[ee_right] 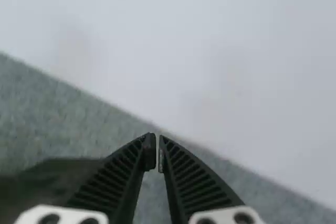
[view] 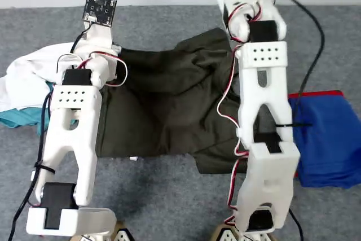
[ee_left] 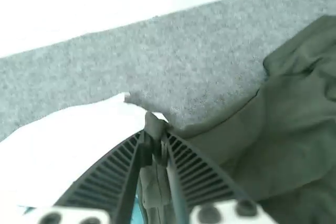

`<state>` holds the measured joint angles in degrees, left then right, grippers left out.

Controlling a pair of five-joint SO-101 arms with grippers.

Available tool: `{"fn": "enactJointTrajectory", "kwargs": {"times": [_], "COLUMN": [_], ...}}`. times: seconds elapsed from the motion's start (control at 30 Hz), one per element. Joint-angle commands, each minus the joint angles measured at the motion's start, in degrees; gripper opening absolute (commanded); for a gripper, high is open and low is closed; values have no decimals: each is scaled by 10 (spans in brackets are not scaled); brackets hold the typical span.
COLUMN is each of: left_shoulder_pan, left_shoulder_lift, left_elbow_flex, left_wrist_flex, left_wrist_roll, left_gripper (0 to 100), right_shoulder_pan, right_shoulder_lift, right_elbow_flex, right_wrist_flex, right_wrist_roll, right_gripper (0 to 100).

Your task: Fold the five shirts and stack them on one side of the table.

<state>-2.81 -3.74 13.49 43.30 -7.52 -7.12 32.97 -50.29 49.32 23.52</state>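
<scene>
Left hand pinching an edge of the green shirt.
Right hand is pressed together, up by the green shirt's far edge. The green shirt lies spread mid-table, with a white shirt touching its left-arm side and a blue shirt beside the other.

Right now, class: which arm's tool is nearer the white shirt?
Left. The left tool pinches the edge of the dark green shirt right beside the white shirt. The right tool is past that green shirt's opposite side, well away.
</scene>
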Motion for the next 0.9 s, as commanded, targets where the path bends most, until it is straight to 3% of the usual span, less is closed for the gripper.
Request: {"fn": "enactJointTrajectory", "kwargs": {"times": [0.0, 0.13, 0.23, 0.33, 0.6, 0.67, 0.83, 0.87], "left_shoulder_pan": [-1, 2, 4, 4, 4, 4, 4, 4], "left_shoulder_lift": [-4, -3, -3, -2, -3, -3, -3, -3], "left_elbow_flex": [-21, -20, -20, -20, 31, 36, 36, 36], "left_wrist_flex": [18, 50, 62, 62, 60, 60, 60, 61], "left_wrist_roll": [4, 4, 4, 4, 4, 4, 4, 4], "left_gripper": [13, 13, 13, 13, 13, 13, 13, 13], "right_shoulder_pan": [1, 9, 22, 37, 41, 31, 0, -3], "right_shoulder_lift": [22, 49, 95, 144, 251, 261, 264, 262], "right_elbow_flex": [-33, -35, -38, -39, -39, -39, -39, -39], "right_wrist_flex": [45, 97, 86, 70, 123, 145, 194, 211], "right_wrist_roll": [-4, -7, -20, -84, -94, -61, 75, 84], "right_gripper": [9, 34, 144, 245, 237, 219, 3, 9]}}
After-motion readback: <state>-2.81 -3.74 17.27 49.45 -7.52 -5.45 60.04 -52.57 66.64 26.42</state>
